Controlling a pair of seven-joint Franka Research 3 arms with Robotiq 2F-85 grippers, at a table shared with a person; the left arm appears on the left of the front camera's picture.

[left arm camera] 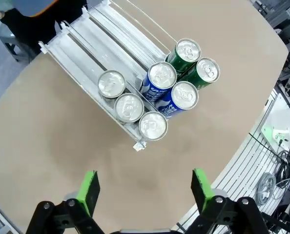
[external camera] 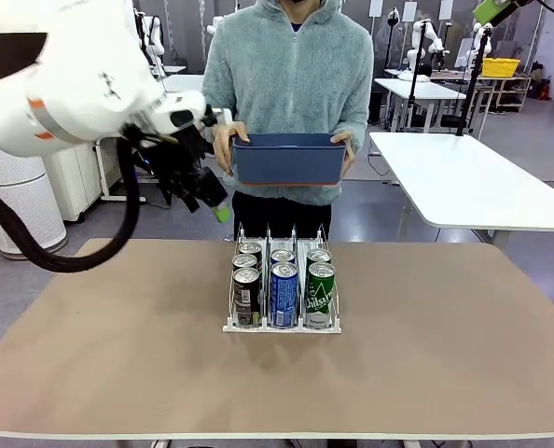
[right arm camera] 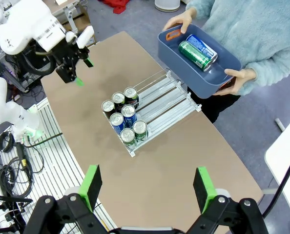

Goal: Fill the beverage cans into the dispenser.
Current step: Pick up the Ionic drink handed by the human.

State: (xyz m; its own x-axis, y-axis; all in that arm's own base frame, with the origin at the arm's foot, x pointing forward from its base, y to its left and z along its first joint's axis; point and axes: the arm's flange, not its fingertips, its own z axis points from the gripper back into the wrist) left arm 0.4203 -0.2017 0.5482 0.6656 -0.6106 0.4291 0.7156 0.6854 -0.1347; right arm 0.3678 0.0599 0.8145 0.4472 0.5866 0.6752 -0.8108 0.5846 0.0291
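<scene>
Left gripper (left arm camera: 142, 187), right gripper (right arm camera: 147, 187): fully open, empty. Risk: toppling cans (external camera: 283, 289) in dispenser (external camera: 282, 329), frame centre, when reaching toward bin (external camera: 288, 161).

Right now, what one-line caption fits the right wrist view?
Open right gripper over seven cans in the dispenser; a person holds a bin with two spare cans.

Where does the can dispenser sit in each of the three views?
Front view: the dispenser stands mid-table, just below the picture's centre.
Left wrist view: the dispenser runs diagonally across the upper middle, with its filled end at the lower right.
Right wrist view: the dispenser lies near the centre, with its filled end at the lower left.
Shared landmark: the front blue can in the middle lane.
</scene>
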